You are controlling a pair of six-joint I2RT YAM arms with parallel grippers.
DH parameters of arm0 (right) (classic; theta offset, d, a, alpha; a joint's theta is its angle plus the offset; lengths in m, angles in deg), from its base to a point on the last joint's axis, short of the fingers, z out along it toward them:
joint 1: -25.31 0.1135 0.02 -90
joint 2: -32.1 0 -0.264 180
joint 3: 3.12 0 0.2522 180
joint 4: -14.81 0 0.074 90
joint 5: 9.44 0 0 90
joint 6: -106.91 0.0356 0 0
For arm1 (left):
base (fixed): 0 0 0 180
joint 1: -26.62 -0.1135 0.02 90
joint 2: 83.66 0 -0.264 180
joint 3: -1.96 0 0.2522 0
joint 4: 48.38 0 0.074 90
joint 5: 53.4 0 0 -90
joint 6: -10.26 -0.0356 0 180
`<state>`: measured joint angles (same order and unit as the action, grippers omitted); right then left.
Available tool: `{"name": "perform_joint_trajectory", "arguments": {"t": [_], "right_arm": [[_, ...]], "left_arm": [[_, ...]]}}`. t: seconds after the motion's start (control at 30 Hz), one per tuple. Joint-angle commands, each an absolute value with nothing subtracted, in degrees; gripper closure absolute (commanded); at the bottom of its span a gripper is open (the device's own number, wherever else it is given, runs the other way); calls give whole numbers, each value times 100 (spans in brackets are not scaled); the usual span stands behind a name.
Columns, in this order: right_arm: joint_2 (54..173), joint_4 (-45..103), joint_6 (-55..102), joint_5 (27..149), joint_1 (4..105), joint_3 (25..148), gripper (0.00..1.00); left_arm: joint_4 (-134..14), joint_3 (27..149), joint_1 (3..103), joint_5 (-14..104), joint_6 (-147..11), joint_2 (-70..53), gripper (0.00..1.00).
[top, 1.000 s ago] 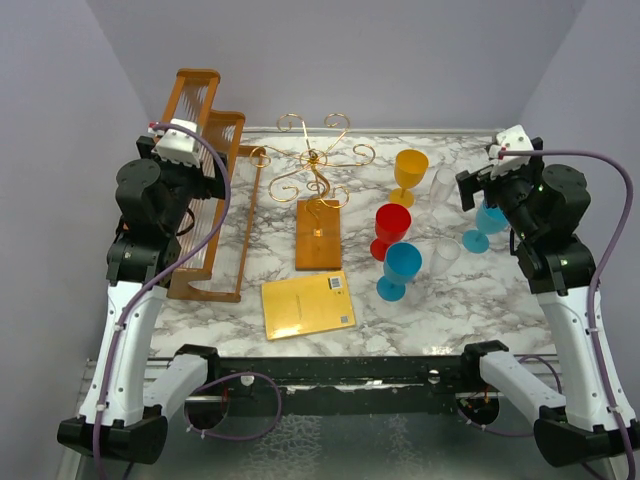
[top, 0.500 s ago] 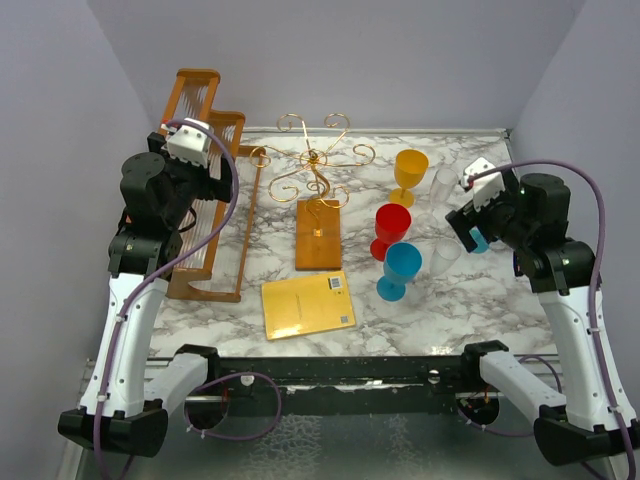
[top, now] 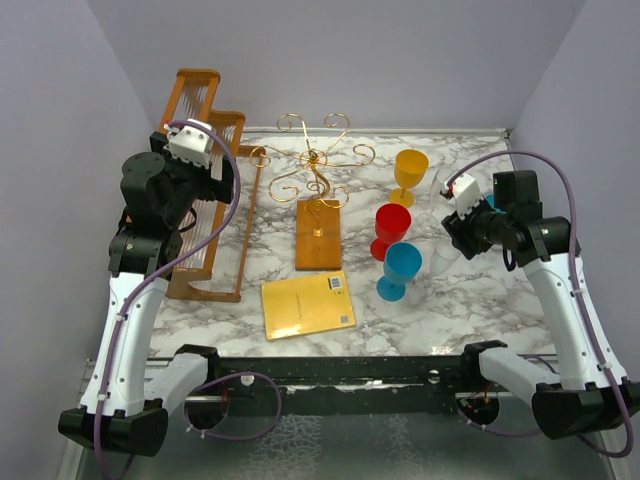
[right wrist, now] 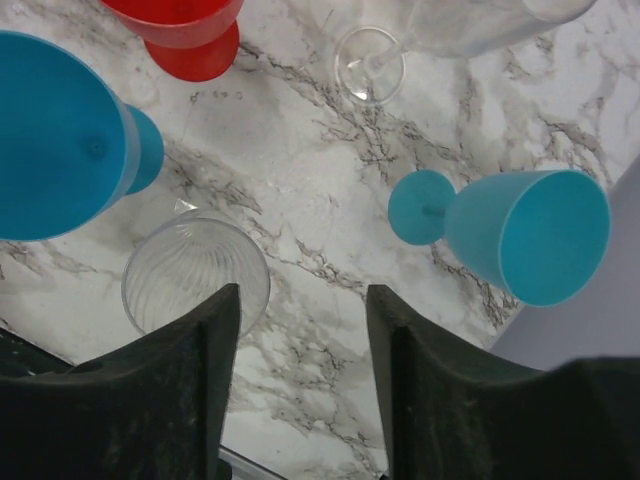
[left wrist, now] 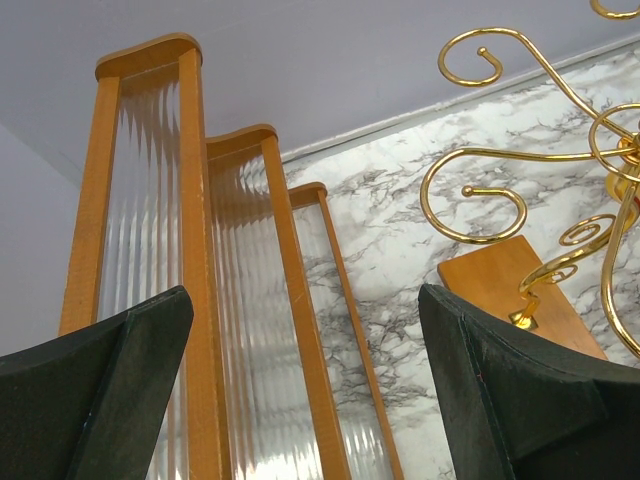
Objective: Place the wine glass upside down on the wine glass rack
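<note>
Wine glasses (top: 392, 225) stand right of the gold spiral-wire wine glass rack (top: 318, 170). The nearer right gripper (right wrist: 303, 300), half-open and empty, hovers between a clear ribbed glass (right wrist: 195, 278) and a blue plastic goblet (right wrist: 525, 235); the left gripper (left wrist: 305, 300) gapes empty.

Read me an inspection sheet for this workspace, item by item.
Surface: marble table, nothing spilled.
Job's things: wine glass rack upright, nothing hanging; yellow glass, red glass, blue glass, clear glass standing to its right.
Clutter: yellow booklet; wooden frame.
Grippers: left gripper open, empty, by the wooden frame; right gripper open, empty, over the clear glass.
Cables: purple cable looped along each arm.
Surroundings: plain walls, dark rail and grey floor along the table's front edge.
</note>
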<state>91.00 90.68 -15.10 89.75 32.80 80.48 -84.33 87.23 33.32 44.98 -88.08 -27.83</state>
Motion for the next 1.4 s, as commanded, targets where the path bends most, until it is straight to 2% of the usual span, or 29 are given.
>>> {"name": "perform_joint_trajectory", "arguments": {"t": [0.0,0.4,0.6,0.93,1.13,1.37], "right_arm": [[9302,9219,-1371,9405,3261,8153,53],[9773,9124,-1429,9518,3261,8083,76],[9786,9133,-1542,9642,3260,8108,99],[9012,9014,-1632,8972,3261,8483,99],[8784,9230,-1693,9484,3256,9057,99],[8840,9243,-1815,9674,3261,10103,99]], "left_arm": [[-8377,8709,3285,4634,-8858,-2788,1],[-8403,8759,3286,4731,-8843,-2741,1],[-8407,8703,3286,4738,-8922,-2702,1],[-8545,9078,3282,4382,-8951,-2388,1],[-8559,9376,3286,4208,-8903,-2136,1],[-8501,9680,3284,4577,-8683,-2019,1]]}}
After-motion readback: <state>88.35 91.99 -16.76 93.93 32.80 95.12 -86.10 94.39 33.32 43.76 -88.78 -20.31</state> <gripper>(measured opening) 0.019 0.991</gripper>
